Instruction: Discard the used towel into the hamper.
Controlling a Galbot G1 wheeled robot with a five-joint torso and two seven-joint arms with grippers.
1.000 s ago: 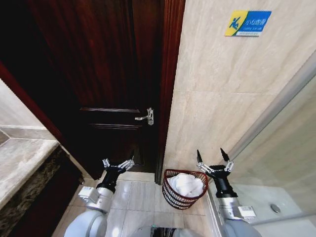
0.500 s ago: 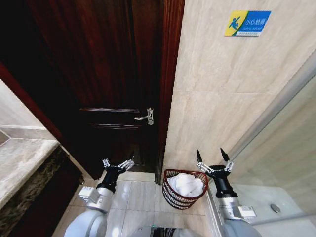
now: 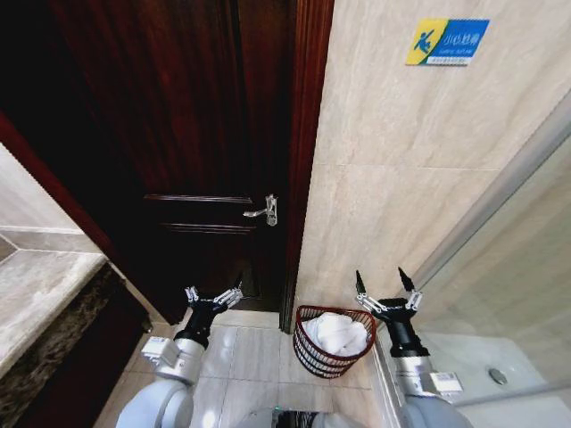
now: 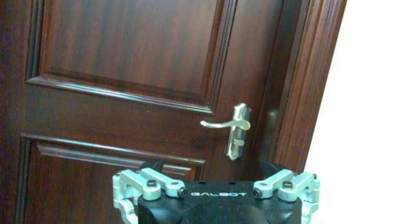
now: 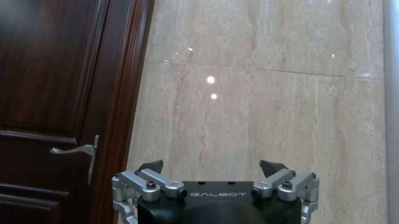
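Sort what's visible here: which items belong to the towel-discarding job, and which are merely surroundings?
Job:
white towel, lying inside the hamper
dark reddish-brown round wire hamper
left gripper, open
right gripper, open

Surroundings:
dark wooden door
silver lever door handle
blue-and-yellow wall sign

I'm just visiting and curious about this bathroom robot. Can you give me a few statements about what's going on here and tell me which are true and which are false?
1. The white towel lies inside the hamper. True.
2. The right gripper is clamped on the towel. False: it is open, holding nothing, up beside the hamper.
3. The hamper stands on the floor at the foot of the tiled wall, next to the door frame. True.
4. The left gripper grips the door handle. False: it is open and well below the handle, in front of the dark door.
5. The hamper is tipped over. False: it stands upright.
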